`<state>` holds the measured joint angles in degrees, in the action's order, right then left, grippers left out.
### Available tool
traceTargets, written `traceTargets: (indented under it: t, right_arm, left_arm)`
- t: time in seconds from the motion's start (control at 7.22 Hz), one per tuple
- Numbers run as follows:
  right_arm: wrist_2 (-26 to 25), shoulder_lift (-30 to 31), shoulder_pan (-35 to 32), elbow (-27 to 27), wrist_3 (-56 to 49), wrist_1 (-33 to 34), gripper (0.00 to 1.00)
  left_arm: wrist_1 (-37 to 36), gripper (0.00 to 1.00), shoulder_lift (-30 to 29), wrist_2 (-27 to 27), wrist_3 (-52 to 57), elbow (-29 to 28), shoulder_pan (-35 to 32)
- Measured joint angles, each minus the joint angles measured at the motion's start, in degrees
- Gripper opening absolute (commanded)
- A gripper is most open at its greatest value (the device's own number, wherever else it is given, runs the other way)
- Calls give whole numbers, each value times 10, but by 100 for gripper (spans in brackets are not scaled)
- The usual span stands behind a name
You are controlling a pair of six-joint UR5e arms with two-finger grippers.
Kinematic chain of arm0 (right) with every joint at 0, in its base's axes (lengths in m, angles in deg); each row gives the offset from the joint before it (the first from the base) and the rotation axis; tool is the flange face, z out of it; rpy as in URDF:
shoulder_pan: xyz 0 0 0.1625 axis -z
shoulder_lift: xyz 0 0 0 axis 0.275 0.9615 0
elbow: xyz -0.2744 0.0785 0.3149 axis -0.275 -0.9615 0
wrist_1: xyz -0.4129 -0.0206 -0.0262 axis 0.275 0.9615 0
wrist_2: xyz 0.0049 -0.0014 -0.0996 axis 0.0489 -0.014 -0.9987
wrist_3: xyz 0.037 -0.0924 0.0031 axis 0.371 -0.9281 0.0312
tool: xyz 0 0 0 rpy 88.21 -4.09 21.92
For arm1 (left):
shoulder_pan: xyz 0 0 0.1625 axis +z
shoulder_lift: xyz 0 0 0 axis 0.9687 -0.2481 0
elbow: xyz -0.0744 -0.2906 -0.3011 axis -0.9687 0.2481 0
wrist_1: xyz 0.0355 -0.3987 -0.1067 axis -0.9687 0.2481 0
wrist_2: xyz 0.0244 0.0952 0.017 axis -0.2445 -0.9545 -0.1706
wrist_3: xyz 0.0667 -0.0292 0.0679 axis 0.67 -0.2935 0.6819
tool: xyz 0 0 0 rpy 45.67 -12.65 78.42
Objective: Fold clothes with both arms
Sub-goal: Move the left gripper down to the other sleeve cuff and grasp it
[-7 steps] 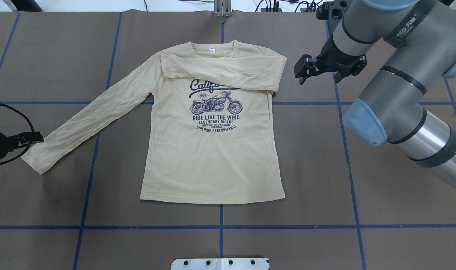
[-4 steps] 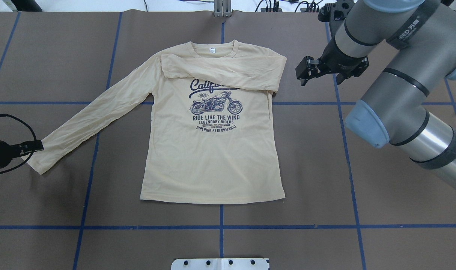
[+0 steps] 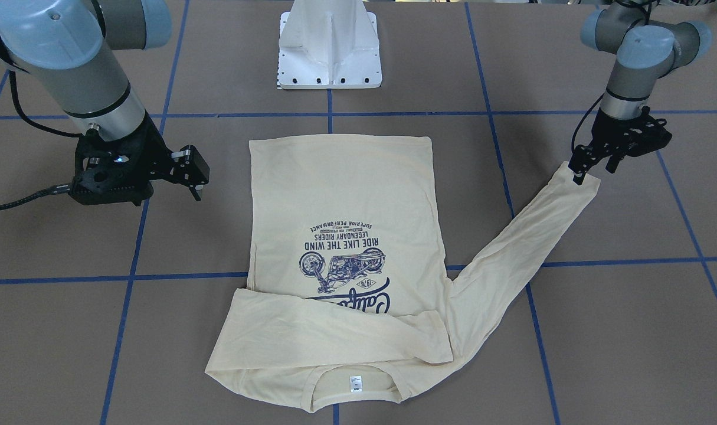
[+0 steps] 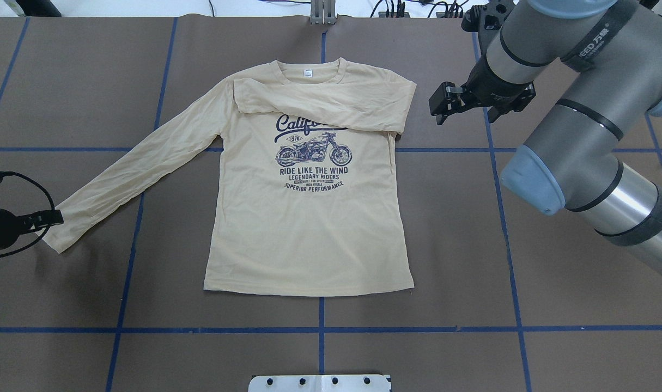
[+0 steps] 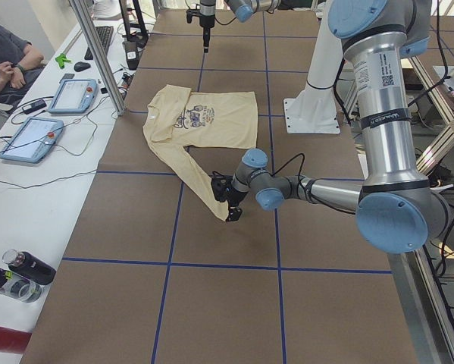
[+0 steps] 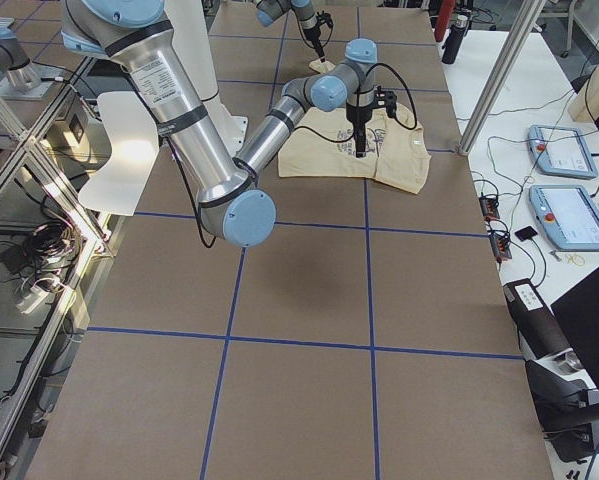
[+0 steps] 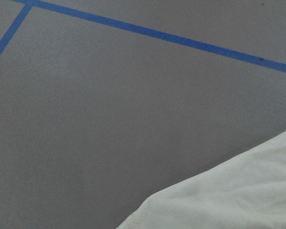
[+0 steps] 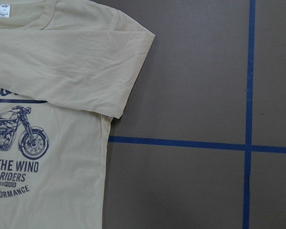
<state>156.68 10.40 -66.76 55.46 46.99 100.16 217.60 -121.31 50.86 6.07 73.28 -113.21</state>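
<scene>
Cream shirt [image 4: 309, 234] flat on counter [image 4: 461, 245], print up. One sleeve folded across chest, the other stretched out. At its cuff: left pincer [image 3: 578, 175], open. Just beside folded shoulder, apart: right pincer [image 4: 438, 109], open.

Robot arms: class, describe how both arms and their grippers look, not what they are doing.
Right arm and left arm: grey metal tubes, light blue joint caps, black bands. The right arm bears a black strap with white lettering. Black cables run to the black left gripper and right gripper.
</scene>
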Motion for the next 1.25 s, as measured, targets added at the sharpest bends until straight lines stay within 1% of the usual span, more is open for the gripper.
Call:
traceTargets:
  t: [0.42,1.25]
  right_arm:
    - [0,0,0,0,0,-1,100]
    - [0,1,0,0,0,0,100]
  left_arm:
    - [-1,76,-1,0,-1,-1,10]
    - [-2,74,-3,1,-1,-3,14]
